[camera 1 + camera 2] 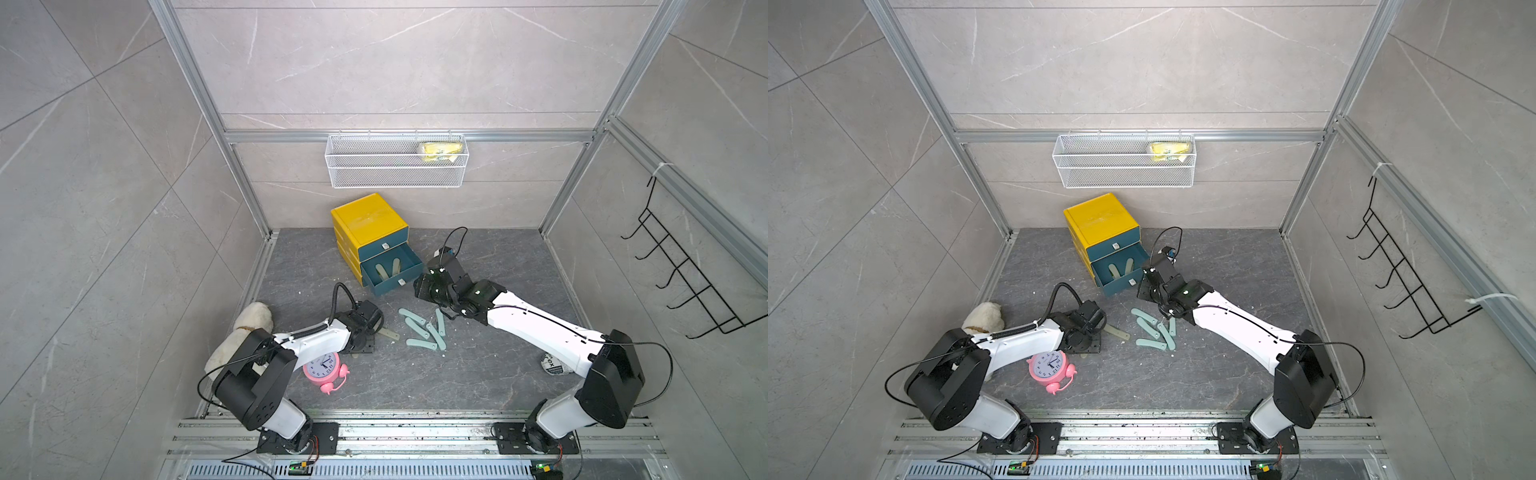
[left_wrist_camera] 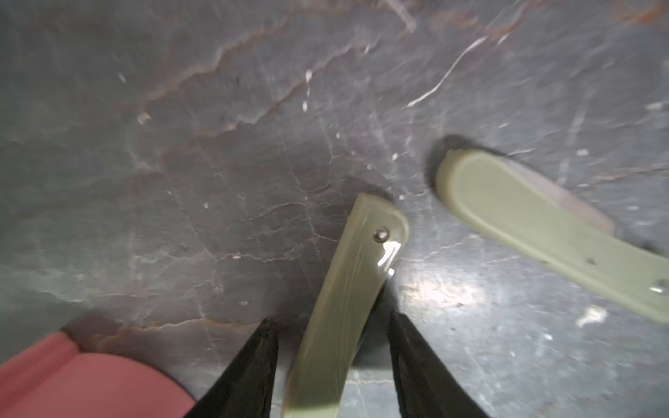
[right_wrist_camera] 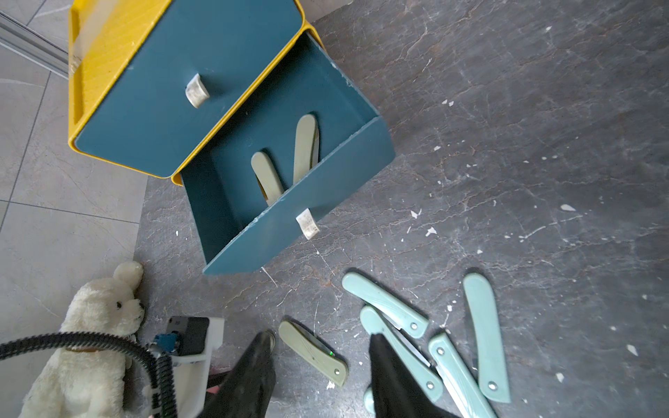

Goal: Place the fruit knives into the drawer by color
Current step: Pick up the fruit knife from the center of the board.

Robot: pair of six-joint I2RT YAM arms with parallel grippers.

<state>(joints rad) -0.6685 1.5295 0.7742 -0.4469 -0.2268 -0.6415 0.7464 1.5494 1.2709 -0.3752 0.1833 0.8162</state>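
The left claw [image 2: 330, 318] is pointing straight down at the tabletop [image 1: 415, 386], its fingers [image 2: 253, 362] standing either side of an olive green fruit knife [image 2: 362, 271] that is lying flat. A strip of tabletop is showing between the knife and each finger, so nothing is being squeezed. A second olive green knife [image 2: 525, 224] is lying just beside it, apart from both fingers.

The right claw [image 3: 321, 338] is hanging above the tabletop with its jaws standing apart and nothing in them, between the front of the pulled-out middle drawer [image 1: 392, 272] and a loose cluster of five pale teal knives [image 1: 424, 328]. Two olive green knives [image 3: 289, 159] are lying in that drawer. The top drawer [image 3: 173, 90] of the yellow chest [image 1: 368, 220] is sitting closed.

The left arm is reaching low and forward over a pink alarm clock [image 1: 326, 368], with its wrist bent down. A plush bear [image 1: 245, 332] is lying beside its elbow. The right arm is stretching forward and in towards the chest.

The clock face is showing numerals. The drawer's white pull [image 3: 307, 222] is carrying print too small to read, and a crumpled white packet [image 1: 550, 365] under the right arm is showing black lettering, too little of it to read.
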